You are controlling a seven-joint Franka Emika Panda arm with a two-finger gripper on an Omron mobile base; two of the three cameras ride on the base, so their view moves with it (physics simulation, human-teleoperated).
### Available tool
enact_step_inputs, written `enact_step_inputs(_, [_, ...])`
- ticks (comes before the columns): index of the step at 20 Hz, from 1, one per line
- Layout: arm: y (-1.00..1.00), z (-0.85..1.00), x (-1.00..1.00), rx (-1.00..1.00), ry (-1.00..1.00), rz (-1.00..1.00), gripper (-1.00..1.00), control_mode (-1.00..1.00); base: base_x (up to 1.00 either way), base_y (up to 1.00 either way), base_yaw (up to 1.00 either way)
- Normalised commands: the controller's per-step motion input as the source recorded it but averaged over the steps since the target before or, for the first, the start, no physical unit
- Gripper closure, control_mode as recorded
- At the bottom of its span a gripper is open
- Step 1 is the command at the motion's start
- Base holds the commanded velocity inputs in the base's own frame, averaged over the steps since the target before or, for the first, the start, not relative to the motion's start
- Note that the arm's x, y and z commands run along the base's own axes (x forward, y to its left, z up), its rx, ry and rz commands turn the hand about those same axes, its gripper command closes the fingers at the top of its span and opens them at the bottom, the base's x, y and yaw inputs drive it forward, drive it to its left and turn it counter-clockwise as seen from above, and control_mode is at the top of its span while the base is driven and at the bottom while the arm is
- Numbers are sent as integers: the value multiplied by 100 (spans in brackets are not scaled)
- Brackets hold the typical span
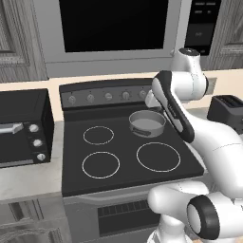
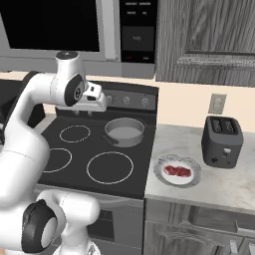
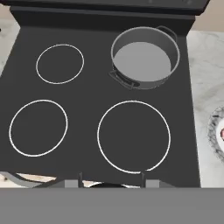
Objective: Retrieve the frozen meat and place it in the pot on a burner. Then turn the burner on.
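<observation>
The frozen meat, a small red chunk with pale streaks, lies on a white-grey plate on the counter right of the stove. The shallow grey pot stands empty on the back right burner. My gripper hangs above the stove's middle, looking down on the burners, left of the pot and well away from the meat. Its fingertips stand apart with nothing between them. In the hand view the plate just shows at the right edge.
A row of knobs runs along the stove's back panel. A dark toaster stands on the right counter behind the plate. A black toaster oven sits on the left counter. A microwave hangs above the stove.
</observation>
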Motion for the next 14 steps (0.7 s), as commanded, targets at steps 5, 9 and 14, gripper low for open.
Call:
enact_step_inputs(5, [-4,-13,-3,0,1,-3,-100,-100,0,0,0])
enact_step_inputs(9, [-8,-18,-21,0,0,-6,-100,-100,0,0,0])
enact_step_inputs(14, [-26,-4,-47,0,0,-3,-100,-100,0,0,0])
